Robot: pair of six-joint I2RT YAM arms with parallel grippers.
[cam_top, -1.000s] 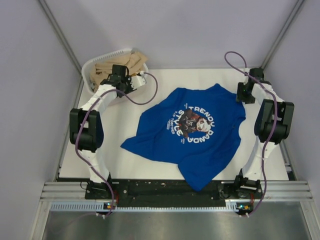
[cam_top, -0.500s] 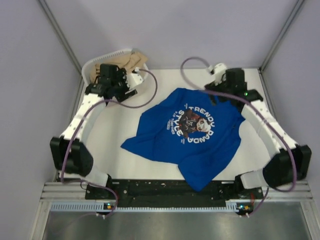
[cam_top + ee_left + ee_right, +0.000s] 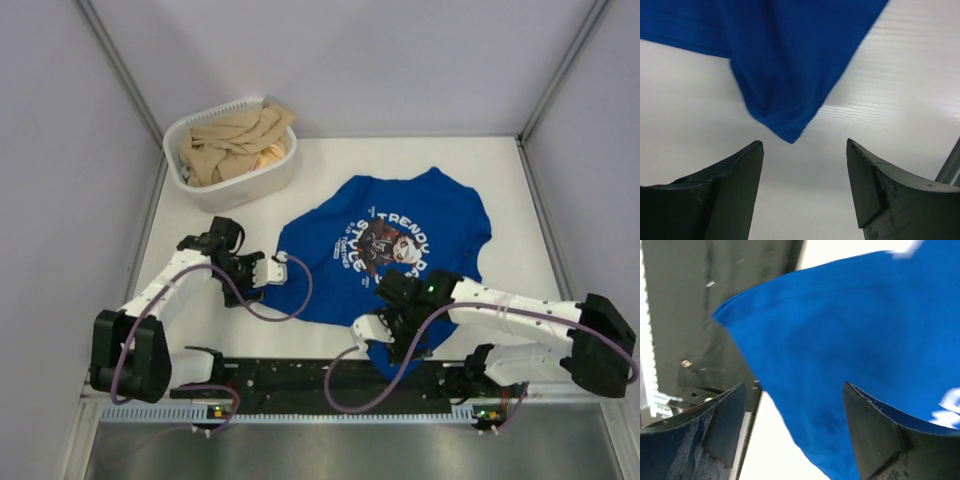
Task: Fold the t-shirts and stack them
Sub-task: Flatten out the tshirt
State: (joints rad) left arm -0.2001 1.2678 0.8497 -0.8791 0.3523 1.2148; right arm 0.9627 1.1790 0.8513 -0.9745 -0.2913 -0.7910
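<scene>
Saw white counter (image 3: 480, 170) carrying royal-blue printed cloth t-shirt (image 3: 400, 250), spread print-up near centre. Noted white plastic basket (image 3: 240, 188) of tan cloth (image 3: 225, 140) far left. Found left gripper (image 3: 804, 144) gaping, empty, at shirt's left corner; right gripper (image 3: 794, 386) likewise, over near corner.

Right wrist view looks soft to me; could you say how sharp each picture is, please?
Right wrist: the royal-blue cloth t-shirt is smeared by motion blur, its white print streaked. Left wrist: shirt corner slightly soft. Top external: evenly lit, lettering legible.
</scene>
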